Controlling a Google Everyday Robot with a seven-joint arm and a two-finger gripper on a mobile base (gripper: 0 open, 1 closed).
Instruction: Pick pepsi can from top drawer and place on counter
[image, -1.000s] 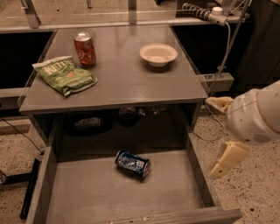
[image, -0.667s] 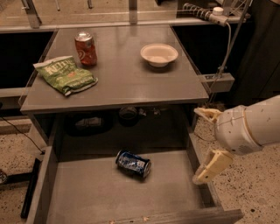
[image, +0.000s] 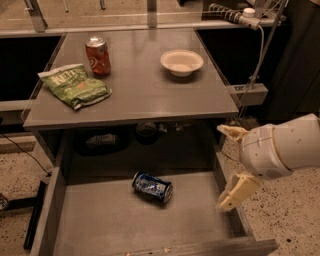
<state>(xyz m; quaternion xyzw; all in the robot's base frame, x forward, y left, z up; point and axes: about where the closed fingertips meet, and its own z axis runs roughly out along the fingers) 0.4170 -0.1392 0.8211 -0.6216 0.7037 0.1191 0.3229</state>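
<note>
In the last sec the hand (image: 221, 167) has swung in from the right & now hangs at the right wall of the drawer (image: 107, 225), fingers wide apart, nothing held. Approach looks under way; no grasp yet. The blue can (image: 152, 186) lies on its side mid-drawer, dented, left of the hand. The table (image: 145, 95) above holds a red can (image: 97, 55), chip bag (image: 75, 86) & bowl (image: 181, 62).
</note>
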